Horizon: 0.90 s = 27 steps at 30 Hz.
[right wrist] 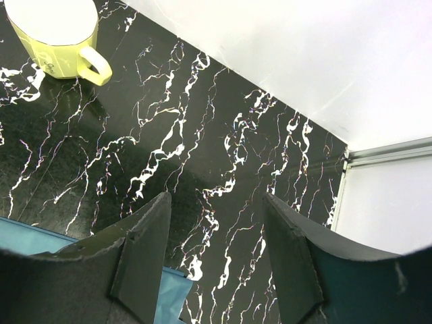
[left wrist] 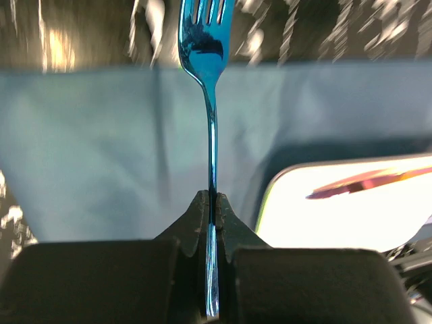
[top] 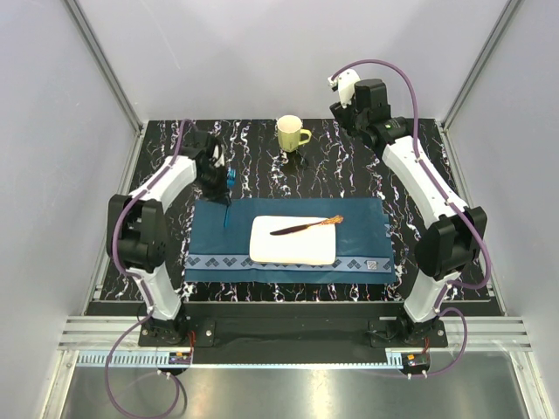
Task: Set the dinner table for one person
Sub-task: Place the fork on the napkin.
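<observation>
The black marble-veined dinner table (top: pixel 419 175) carries a dark blue placemat (top: pixel 358 218). A white rectangular plate (top: pixel 293 249) lies on it with a dark red knife (top: pixel 306 227) across it. My left gripper (top: pixel 225 182) hovers over the mat's far left corner. It is shut on the handle of a shiny blue fork (top: pixel 226 205). In the left wrist view the fork (left wrist: pixel 206 54) stands pinched between the closed jaws (left wrist: pixel 212 199), tines pointing away. My right gripper (top: pixel 349 109) is raised at the back right. Its jaws are open and empty (right wrist: pixel 216 209) above bare table (right wrist: pixel 202 135).
A yellow mug (top: pixel 291 133) stands at the back centre of the table, and in the right wrist view (right wrist: pixel 57 34) it is at the upper left. White walls and metal frame posts enclose the table. The plate (left wrist: pixel 337 216) and knife (left wrist: pixel 368 181) lie right of the fork.
</observation>
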Each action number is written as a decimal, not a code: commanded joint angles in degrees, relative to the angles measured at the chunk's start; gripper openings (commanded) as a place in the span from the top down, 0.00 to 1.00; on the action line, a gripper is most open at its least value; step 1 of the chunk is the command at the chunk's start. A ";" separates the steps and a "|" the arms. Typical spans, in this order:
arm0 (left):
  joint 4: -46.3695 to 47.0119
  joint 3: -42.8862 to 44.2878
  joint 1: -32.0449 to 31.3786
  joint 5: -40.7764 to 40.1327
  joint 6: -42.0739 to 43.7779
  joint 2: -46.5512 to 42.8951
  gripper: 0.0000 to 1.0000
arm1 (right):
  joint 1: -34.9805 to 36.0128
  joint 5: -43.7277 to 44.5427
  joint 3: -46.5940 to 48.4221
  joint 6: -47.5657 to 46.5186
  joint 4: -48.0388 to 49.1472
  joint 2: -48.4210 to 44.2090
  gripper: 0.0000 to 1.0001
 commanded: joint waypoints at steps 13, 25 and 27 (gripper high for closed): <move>7.12 -20.54 -0.40 0.87 1.05 -16.85 1.00 | 0.29 -0.91 2.05 -1.14 1.02 0.95 0.37; 12.75 -26.19 0.13 4.21 0.61 -13.54 1.00 | 1.26 -0.65 1.18 -0.78 1.02 -0.37 0.37; 12.75 -25.66 0.48 5.17 0.09 -12.03 1.00 | 1.35 -0.39 0.91 -0.87 1.02 -0.72 0.37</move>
